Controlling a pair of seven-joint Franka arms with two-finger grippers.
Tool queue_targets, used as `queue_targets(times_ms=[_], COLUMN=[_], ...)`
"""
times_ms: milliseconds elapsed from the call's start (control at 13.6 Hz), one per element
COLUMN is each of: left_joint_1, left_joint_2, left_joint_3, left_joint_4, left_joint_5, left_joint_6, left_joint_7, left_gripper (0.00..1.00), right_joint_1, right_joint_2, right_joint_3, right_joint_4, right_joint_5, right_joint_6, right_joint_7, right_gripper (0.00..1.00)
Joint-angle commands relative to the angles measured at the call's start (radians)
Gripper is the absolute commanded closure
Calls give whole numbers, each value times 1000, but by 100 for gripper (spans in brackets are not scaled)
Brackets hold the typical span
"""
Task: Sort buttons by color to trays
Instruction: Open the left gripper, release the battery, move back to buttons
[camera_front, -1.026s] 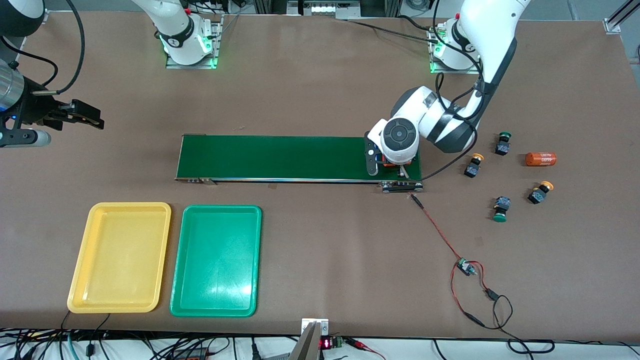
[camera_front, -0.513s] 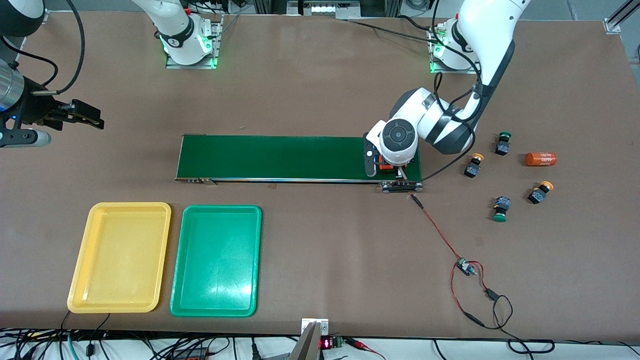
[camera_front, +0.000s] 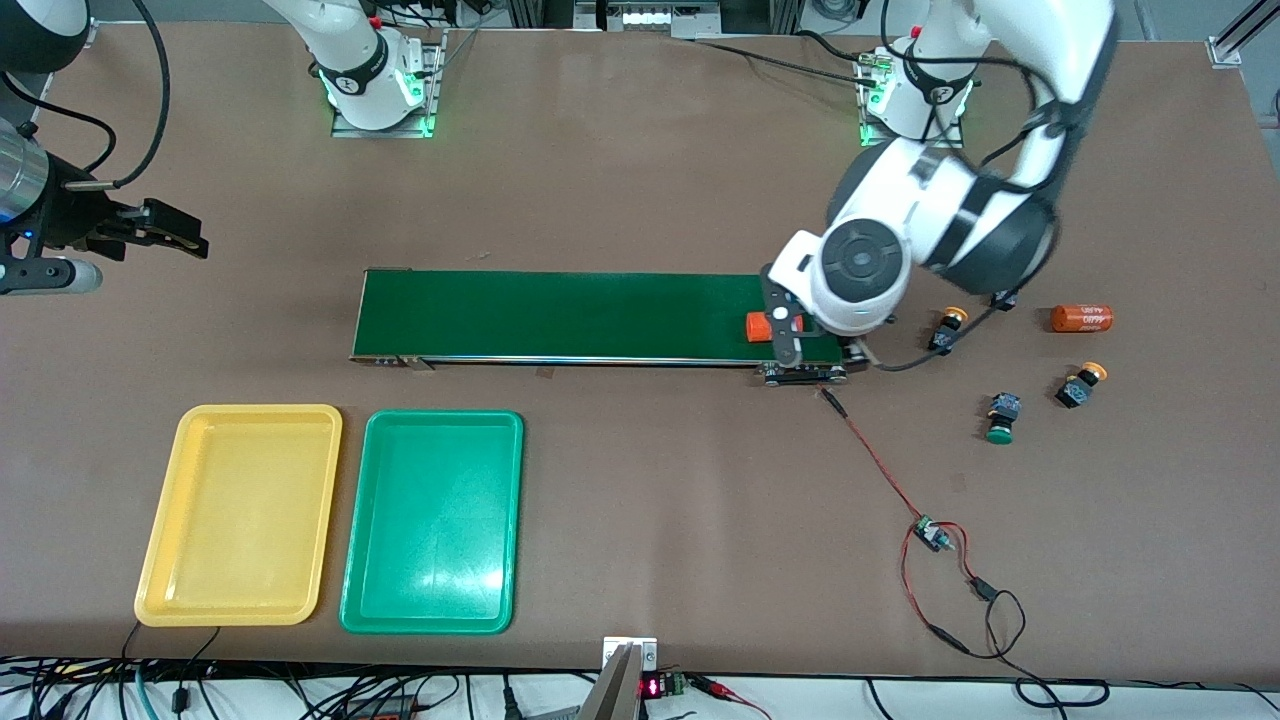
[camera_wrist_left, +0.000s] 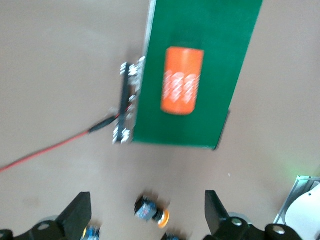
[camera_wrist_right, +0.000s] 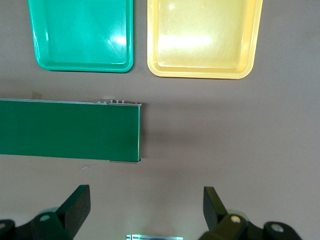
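Four buttons lie on the table at the left arm's end: a yellow-capped one (camera_front: 948, 328), a green-capped one (camera_front: 1000, 418) and another of each (camera_front: 1080, 385). My left gripper (camera_front: 820, 345) hangs open over the end of the belt, empty. In the left wrist view the left gripper (camera_wrist_left: 146, 217) frames a yellow-capped button (camera_wrist_left: 150, 211) lying on the table below it. The yellow tray (camera_front: 240, 515) and green tray (camera_front: 432, 520) sit side by side, empty, nearer the front camera than the belt. My right gripper (camera_front: 185, 240) waits open toward the right arm's end.
A long dark green belt (camera_front: 560, 315) carries an orange cylinder (camera_front: 760, 326) at its end; the same cylinder (camera_wrist_left: 182, 80) shows in the left wrist view. A second orange cylinder (camera_front: 1081, 318) lies among the buttons. A red wire with a small board (camera_front: 930, 535) trails from the belt.
My left gripper opened and let go of the orange cylinder on the belt, then rose and shifted toward the buttons. The right arm has not moved.
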Motion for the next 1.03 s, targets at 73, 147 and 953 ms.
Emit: queue_targets(times_ms=[73,147,953], left_joint_1=[226,250,479], left_joint_2=[74,88,151], left_joint_3=[-12,-10,10], left_joint_4=[41,41,-88], left_joint_5=[-9,-16,-246], left_joint_6=[151,171,144], left_joint_7=[32,53,-302], left_gripper=[0,0,0], right_joint_1=[-8,-12,-16], right_joint_2=[-10,-8,-6], right_joint_3=[5,5,1], right_joint_4=[-3,-3,-3], right_joint_5=[-9,-9,-7], right_joint_6=[2,5,6], right_joint_7=[2,2,27], right_gripper=[0,0,0])
